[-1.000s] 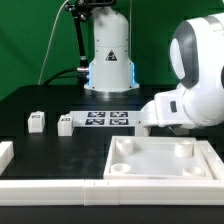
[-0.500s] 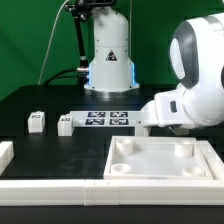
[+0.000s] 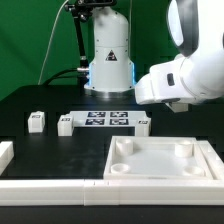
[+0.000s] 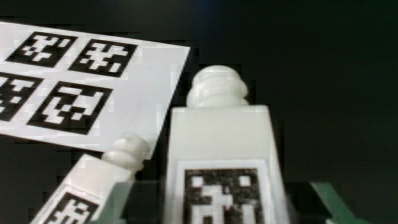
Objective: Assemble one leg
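Hanging over the black table, the arm reaches in from the exterior view's right. Its white wrist housing is level and clear of the surface, above the far edge of the tray. That view hides the fingers. In the wrist view the gripper stands partly closed, its jaws pressed on the two sides of the leg. The leg fills the space between them, tagged face toward the camera and ribbed peg pointing away. Below the gripper and off to one side lies a second leg, just beside the marker board. A third leg sits at the board's end away from the gripper, and a fourth leg lies beyond it, well apart.
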`<action>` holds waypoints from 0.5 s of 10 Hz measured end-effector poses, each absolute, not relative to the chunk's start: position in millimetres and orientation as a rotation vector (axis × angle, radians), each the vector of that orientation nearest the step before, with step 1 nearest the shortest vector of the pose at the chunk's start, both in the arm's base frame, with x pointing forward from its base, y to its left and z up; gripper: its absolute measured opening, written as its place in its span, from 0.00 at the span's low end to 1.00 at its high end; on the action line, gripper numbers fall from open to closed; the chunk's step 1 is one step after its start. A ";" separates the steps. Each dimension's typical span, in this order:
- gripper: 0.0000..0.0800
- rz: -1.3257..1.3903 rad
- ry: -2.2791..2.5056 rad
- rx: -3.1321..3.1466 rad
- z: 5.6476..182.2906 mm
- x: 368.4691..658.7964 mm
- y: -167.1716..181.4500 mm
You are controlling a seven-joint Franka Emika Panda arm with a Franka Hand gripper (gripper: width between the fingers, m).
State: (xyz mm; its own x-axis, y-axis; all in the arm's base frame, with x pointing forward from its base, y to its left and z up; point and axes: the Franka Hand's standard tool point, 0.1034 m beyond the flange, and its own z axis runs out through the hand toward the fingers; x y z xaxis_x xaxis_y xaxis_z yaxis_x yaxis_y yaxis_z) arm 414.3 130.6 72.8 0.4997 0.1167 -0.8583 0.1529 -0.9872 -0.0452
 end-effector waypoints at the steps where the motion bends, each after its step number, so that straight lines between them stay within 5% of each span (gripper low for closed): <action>1: 0.36 -1.475 0.243 2.727 67.6 418.1 133.0; 5: 0.36 -1.211 0.272 2.883 69.2 441.0 135.9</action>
